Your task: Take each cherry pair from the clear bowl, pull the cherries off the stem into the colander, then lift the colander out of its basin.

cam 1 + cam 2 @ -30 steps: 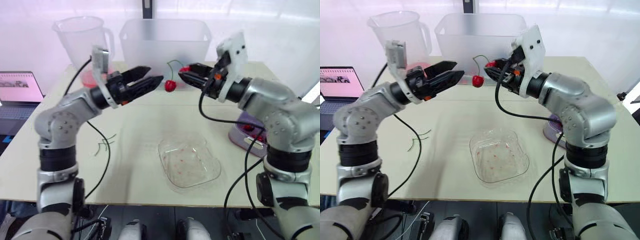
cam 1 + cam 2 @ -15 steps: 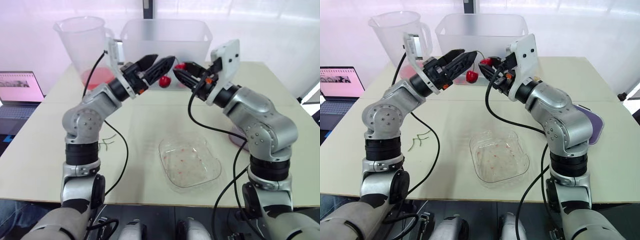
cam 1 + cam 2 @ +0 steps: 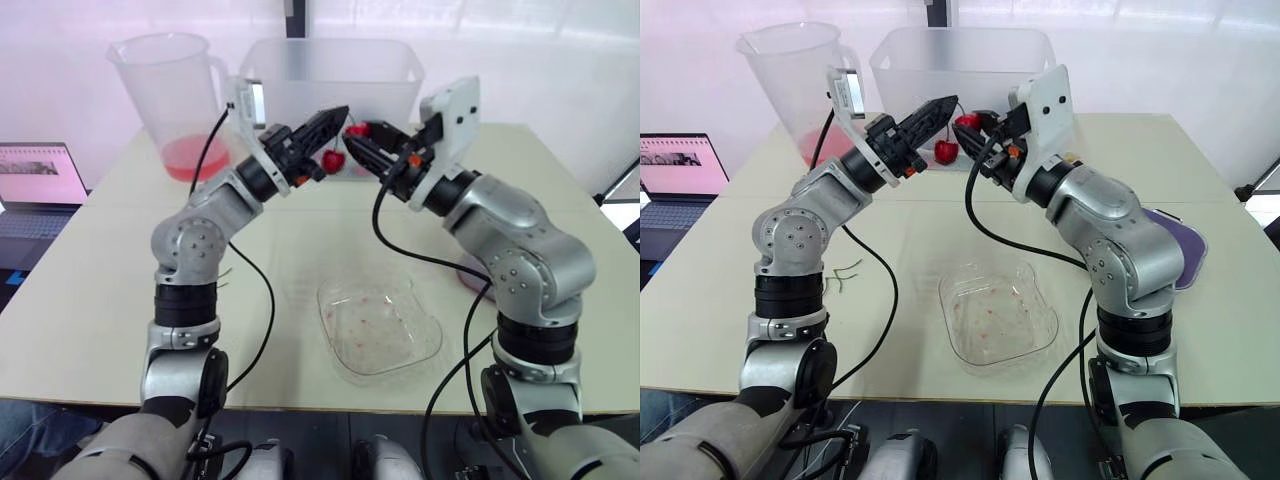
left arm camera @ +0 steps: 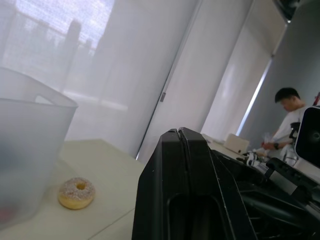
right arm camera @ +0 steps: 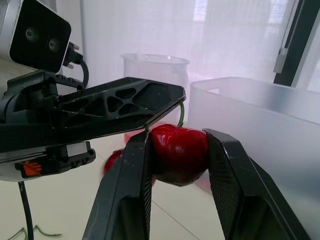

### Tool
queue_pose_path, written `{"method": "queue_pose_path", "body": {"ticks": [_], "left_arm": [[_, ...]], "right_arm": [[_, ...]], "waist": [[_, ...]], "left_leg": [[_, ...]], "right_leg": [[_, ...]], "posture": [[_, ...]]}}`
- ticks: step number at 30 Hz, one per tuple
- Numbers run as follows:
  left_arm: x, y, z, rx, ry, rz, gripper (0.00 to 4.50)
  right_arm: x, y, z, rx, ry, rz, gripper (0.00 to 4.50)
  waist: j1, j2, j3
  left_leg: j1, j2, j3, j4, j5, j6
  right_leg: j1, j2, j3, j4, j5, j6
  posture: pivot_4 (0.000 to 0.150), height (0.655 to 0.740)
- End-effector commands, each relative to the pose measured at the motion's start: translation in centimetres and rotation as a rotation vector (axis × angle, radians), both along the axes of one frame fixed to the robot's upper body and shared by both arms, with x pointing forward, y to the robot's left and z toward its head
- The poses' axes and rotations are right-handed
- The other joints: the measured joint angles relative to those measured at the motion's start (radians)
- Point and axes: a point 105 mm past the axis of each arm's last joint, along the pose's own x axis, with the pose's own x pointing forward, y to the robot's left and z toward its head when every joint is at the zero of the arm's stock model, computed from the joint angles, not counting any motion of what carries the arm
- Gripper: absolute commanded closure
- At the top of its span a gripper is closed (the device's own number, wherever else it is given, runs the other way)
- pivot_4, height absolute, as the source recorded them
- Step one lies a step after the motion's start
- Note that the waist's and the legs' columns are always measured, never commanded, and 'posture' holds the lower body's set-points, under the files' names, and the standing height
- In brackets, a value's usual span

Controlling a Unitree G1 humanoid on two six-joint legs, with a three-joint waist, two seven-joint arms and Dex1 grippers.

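A cherry (image 5: 179,152) is clamped in the right gripper's (image 3: 360,136) fingers, its stem (image 5: 181,111) pinched by the left gripper's (image 3: 338,115) closed fingers, above the desk (image 3: 280,250); the pull is judged best made over the purple colander (image 3: 1185,250), well apart rightward.

Beneath the raised left hand (image 3: 338,115) and right hand (image 3: 358,140), open air reaches down to the clear bowl (image 3: 330,296) on the surface (image 3: 90,300). Just behind, a tub (image 3: 330,72) and jug (image 3: 160,90) block the way.
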Motion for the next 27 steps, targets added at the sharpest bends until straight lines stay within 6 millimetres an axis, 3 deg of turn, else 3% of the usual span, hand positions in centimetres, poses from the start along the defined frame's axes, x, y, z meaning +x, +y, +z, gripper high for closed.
{"method": "queue_pose_path", "body": {"ticks": [1,9,10,15,20,22,27], "left_arm": [[-0.9,0.2,1.9,-0.039,-0.064,-0.017,4.47],[-1.0,0.2,1.9,-0.033,-0.065,-0.029,4.47],[-1.0,0.2,1.9,-0.033,-0.064,-0.030,4.50],[-1.1,0.2,1.9,-0.010,-0.072,-0.033,4.50],[-2.1,0.4,1.4,0.082,-0.098,-0.111,4.50],[-2.8,0.6,0.7,0.155,-0.106,-0.170,4.50],[-4.4,1.3,-1.2,0.313,-0.107,-0.343,4.50]], "right_arm": [[-1.1,0.4,1.4,0.002,-0.066,0.024,2.96],[-1.1,0.4,1.0,0.002,-0.038,0.048,2.96],[-1.2,0.4,0.9,0.001,-0.032,0.057,2.32],[-2.1,-0.6,0.6,-0.022,-0.018,0.087,0.03],[-2.8,-4.5,1.0,0.007,0.043,0.108,0.03],[-3.8,-5.3,0.9,0.043,0.080,0.206,0.03],[-6.4,-5.4,-1.2,-0.024,0.288,0.450,0.03]], "waist": [[0.000,0.000,0.000],[0.000,0.000,0.000],[0.000,0.000,0.000],[0.003,0.000,0.000],[0.001,0.000,0.000],[0.001,0.000,0.000],[-0.004,0.000,0.000]], "left_leg": [[0.000,0.000,0.000,0.000,0.000,0.000],[0.000,0.000,0.000,0.000,0.000,0.000],[0.000,0.000,0.000,0.000,0.000,0.000],[0.000,0.000,0.000,0.000,0.000,0.000],[0.000,0.000,0.000,0.000,0.000,0.000],[0.000,0.000,0.000,0.000,0.000,0.000],[0.000,0.001,0.000,-0.001,0.000,0.001]], "right_leg": [[0.000,0.000,0.000,0.000,0.000,0.000],[0.000,0.000,0.000,0.000,0.000,0.000],[0.000,0.000,0.000,0.000,0.000,0.000],[0.000,0.000,0.000,0.000,0.000,0.000],[0.000,0.000,0.000,-0.001,0.000,0.000],[0.000,0.000,0.000,-0.001,0.000,0.000],[0.000,0.002,0.000,-0.001,0.000,0.000]], "posture": [[0.150,0.6886],[0.150,0.6886],[0.150,0.6886],[0.150,0.6886],[0.150,0.6886],[0.150,0.6886],[0.150,0.6886]]}}
